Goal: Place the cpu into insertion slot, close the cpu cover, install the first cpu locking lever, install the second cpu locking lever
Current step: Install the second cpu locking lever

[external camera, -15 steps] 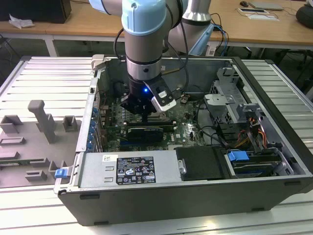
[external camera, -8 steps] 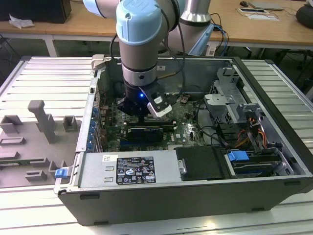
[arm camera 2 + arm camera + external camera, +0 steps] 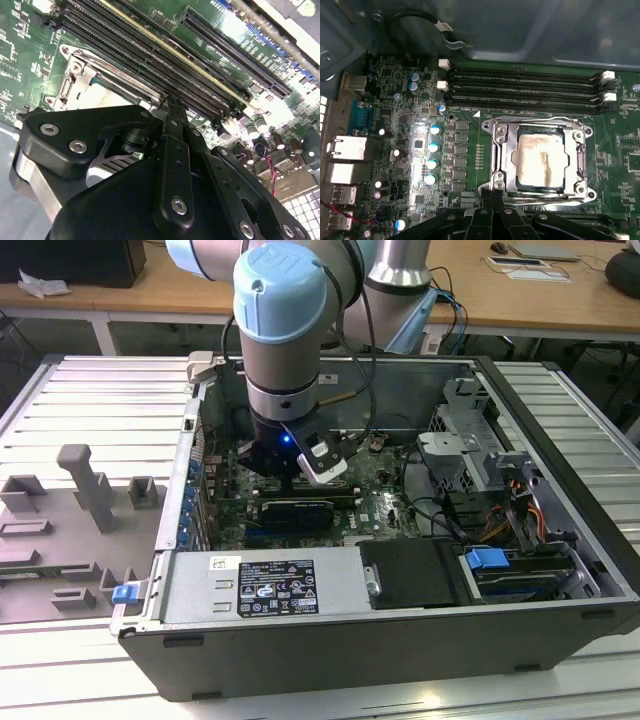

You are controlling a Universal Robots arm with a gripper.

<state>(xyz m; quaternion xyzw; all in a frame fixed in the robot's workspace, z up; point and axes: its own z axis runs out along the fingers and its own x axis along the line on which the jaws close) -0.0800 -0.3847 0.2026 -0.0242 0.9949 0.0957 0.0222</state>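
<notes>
Arm is down inside the open PC case (image 3: 560, 540), gripper (image 3: 300, 478) hanging low over the motherboard (image 3: 385, 505) toward the exterior view's left of the board, just above the socket area. In the first wrist view the cpu (image 3: 541, 160) already sits in the insertion slot (image 3: 516, 150), its pale metal top showing through the window of the cpu cover (image 3: 538, 125), which lies flat over it, so placing and cover closing look done. Lever status is less clear: a wire lever (image 3: 535, 120) runs along the cover edge next to the memory slots (image 3: 520, 87) and looks seated; the opposite edge, nearest the gripper, is partly hidden by the black fingers (image 3: 492, 210), so whether that lever is latched cannot be told. Judging from this, the work is on the levers stage, with at least one likely still to confirm. Fingers appear brought together, tips nearly touching with only a thin gap, nothing visibly between them; in the second wrist view the fingertip (image 3: 172, 107) sits right at the socket's corner bracket (image 3: 75, 75), beside the memory slots. Whether the tip touches a lever is not visible.
</notes>
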